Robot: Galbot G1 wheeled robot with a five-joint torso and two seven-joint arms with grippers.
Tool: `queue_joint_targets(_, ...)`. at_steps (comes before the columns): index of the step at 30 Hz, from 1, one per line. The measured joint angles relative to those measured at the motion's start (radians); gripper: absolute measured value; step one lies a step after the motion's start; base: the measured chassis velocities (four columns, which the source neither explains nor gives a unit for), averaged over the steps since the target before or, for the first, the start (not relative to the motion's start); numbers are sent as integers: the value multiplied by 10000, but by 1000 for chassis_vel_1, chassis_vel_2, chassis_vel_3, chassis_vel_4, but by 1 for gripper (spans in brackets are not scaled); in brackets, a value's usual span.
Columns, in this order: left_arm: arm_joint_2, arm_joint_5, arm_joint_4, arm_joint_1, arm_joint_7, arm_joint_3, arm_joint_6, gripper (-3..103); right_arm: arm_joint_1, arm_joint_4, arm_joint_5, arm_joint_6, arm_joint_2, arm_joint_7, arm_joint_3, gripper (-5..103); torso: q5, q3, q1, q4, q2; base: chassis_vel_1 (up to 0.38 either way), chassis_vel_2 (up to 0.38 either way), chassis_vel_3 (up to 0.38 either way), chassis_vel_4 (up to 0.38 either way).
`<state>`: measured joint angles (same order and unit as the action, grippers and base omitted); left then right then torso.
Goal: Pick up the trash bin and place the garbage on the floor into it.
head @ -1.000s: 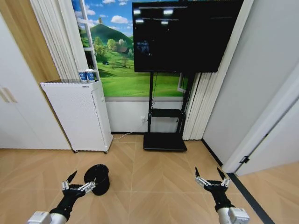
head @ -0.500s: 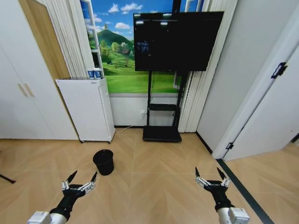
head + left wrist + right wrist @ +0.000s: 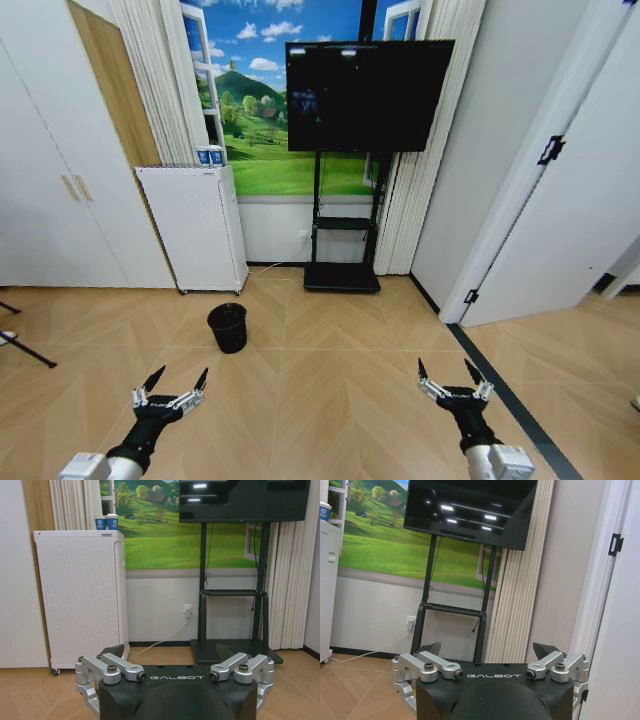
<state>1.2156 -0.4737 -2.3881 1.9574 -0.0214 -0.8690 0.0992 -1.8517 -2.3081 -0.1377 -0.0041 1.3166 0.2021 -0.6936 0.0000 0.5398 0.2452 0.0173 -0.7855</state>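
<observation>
The trash bin (image 3: 228,328), a small black mesh basket, stands upright on the tan chevron floor (image 3: 330,390), a little in front of the white appliance. My left gripper (image 3: 177,379) hovers low and open, nearer me than the bin and slightly to its left, well apart from it. My right gripper (image 3: 444,369) hangs open at the lower right over bare floor. In the wrist views both the left gripper (image 3: 172,652) and the right gripper (image 3: 487,649) hold nothing between spread fingers. The garbage is out of view.
A white perforated appliance (image 3: 193,225) with two cups (image 3: 210,155) on top stands against the wall. Beside it is a TV (image 3: 365,95) on a black stand (image 3: 342,278). A white door (image 3: 560,220) and dark floor strip (image 3: 500,385) lie right; a thin dark leg (image 3: 25,350) crosses far left.
The whole picture has shifted: the camera has backed away and turned, so the bin and appliance look smaller and farther. Both grippers keep the same open pose.
</observation>
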Motion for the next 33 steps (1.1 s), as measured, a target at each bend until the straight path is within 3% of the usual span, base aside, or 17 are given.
queue_joint_targets(17,0,0,0,0,2,0,0,100,2,-1,0,0,0,0,1,100,-2,-1,1,0,2,24,54,-26,-46)
queue_joint_targets(33,0,0,0,0,1,-1,0,100,2,-1,0,0,0,0,1,100,4,-1,-1,0,2,-128,-125,132,122)
